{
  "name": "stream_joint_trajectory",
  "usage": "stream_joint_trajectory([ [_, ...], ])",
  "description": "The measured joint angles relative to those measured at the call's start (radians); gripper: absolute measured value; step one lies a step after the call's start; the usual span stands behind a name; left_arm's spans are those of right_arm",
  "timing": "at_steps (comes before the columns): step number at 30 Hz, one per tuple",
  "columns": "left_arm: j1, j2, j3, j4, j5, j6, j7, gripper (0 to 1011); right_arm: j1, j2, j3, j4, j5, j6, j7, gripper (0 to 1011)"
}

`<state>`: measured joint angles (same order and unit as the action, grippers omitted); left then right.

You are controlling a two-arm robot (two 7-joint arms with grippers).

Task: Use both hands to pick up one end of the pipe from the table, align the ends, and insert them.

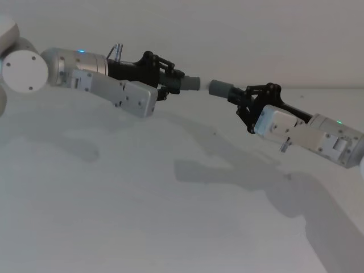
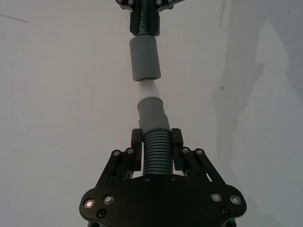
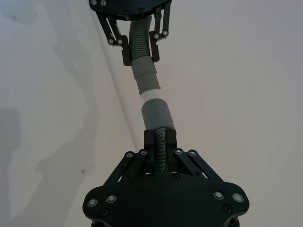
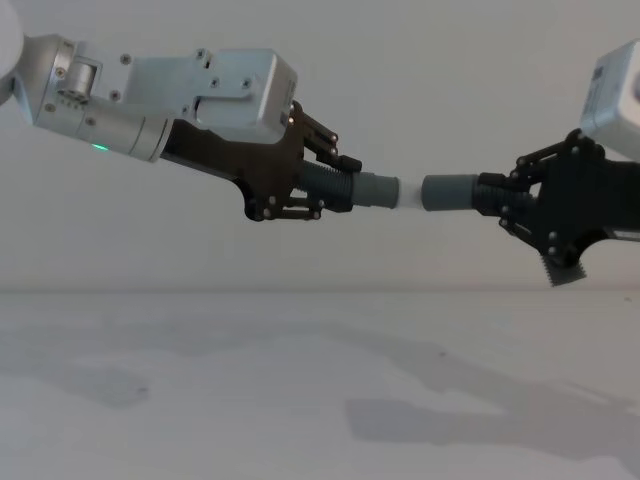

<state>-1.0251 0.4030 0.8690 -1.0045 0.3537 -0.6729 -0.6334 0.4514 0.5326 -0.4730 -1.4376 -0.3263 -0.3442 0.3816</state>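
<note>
Both pipe pieces hang in the air above the white table (image 1: 142, 216). My left gripper (image 1: 165, 77) is shut on the ribbed piece (image 2: 156, 156). That piece's smooth cuff (image 4: 375, 189) points right and ends in a pale tip (image 4: 410, 192). My right gripper (image 1: 247, 96) is shut on the other piece, just behind its wider grey cuff (image 4: 450, 192). The two ends face each other nearly in line. The pale tip (image 2: 149, 90) reaches the mouth of the wider cuff (image 2: 144, 59). How far it sits inside, I cannot tell. The rest of the right piece is ribbed and its end sticks out below the right gripper (image 3: 160, 139).
The table (image 4: 200, 400) beneath the arms is bare, with only the arms' shadows on it. A plain white wall (image 4: 420, 80) stands behind. The silver arm links (image 1: 122, 94) reach in from both sides.
</note>
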Motion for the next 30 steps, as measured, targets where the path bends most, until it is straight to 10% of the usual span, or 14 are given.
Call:
stream_joint_trajectory([
  [30,0.000,-0.001,0.000,0.000,0.000,-0.001,0.000,343,0.016,-0.010,-0.003,0.017,-0.010,0.002,-0.012,114],
])
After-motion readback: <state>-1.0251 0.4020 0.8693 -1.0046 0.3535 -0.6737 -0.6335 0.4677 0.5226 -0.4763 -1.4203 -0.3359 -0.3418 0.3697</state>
